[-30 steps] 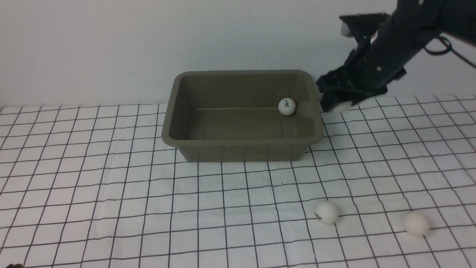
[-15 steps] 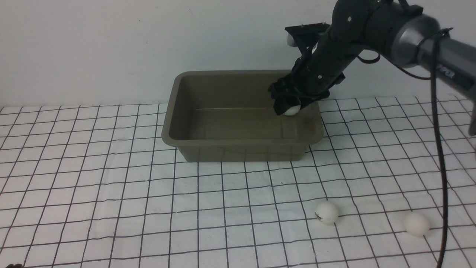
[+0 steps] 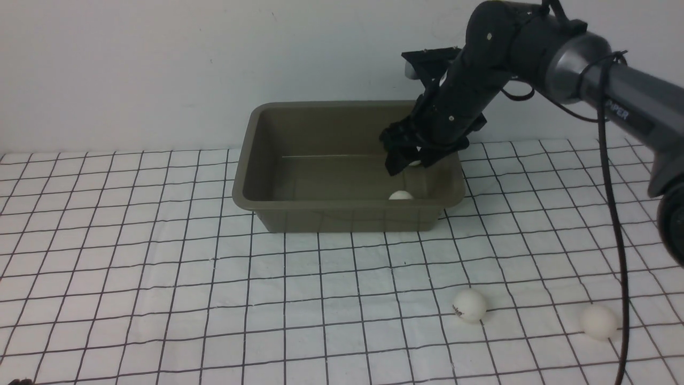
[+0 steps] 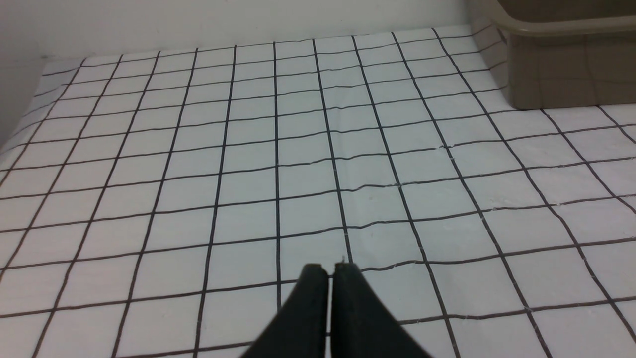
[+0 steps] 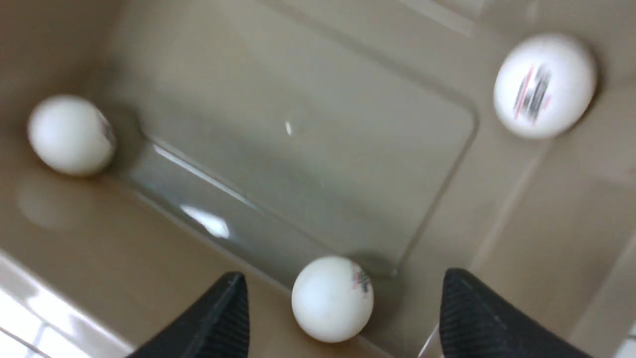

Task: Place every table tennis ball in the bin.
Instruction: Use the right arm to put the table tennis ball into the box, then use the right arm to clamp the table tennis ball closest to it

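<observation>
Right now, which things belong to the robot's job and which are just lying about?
Part of the job:
bin
three balls inside it
two balls on the cloth
right gripper, open above the bin

Just there:
checked cloth
wall
left gripper, shut

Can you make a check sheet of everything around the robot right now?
Surface: white cloth with a black grid.
Job's things: olive bin; three balls inside it; two balls outside on the cloth.
Clutter: nothing seen.
Grippers: right gripper open inside the bin; left gripper shut, empty, over the cloth.
Cables: black cable hangs by the right arm.
Surroundings: plain white wall.
</observation>
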Tool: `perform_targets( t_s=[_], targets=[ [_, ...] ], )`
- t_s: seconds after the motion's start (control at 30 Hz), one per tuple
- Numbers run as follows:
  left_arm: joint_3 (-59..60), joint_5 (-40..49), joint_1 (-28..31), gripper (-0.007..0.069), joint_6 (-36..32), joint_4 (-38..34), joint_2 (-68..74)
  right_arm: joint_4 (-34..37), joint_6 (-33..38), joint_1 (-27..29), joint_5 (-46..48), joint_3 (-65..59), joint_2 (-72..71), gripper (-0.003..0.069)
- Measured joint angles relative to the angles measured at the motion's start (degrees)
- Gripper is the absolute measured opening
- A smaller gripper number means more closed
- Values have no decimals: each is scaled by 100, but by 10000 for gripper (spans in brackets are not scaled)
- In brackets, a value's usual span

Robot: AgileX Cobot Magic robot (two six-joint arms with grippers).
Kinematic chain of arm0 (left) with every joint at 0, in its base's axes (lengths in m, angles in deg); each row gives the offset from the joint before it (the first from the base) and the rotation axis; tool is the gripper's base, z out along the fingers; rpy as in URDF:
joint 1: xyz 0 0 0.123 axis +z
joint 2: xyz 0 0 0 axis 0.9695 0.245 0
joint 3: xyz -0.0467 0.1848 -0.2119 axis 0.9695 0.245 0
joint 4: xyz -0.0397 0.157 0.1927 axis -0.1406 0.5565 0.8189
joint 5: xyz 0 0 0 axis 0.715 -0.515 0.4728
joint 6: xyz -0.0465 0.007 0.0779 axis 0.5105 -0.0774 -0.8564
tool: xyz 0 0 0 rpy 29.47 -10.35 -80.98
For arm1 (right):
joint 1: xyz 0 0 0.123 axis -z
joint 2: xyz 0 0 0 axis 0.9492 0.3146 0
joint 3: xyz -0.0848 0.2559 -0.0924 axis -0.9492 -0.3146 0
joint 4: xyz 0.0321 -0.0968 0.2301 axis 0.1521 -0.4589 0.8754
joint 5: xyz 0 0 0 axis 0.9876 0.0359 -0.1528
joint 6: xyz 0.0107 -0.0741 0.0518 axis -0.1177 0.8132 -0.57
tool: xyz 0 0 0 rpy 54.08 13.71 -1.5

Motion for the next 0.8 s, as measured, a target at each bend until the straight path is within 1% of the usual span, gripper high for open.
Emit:
perform_targets(
  t_s=[0.1,0.23,0.33,0.47,0.67,0.8],
  targets=[
    [0,0,0,-4,0,0,0,-57,-41,0,59,50,-367,465],
    [0,0,0,-4,0,0,0,-414,-96,0,70,-256,-1282,465],
    [0,0,0,-4,0,0,0,-764,-109,27,75,-1022,-2284,465],
    [0,0,0,-4,0,0,0,-904,-186,40,94,-2348,-3176,465],
    [0,0,0,-4,0,0,0,-904,-220,40,65,-3820,-3300,465],
    [0,0,0,-4,0,0,0,-834,-239,40,-817,-4869,-3300,465]
  ],
)
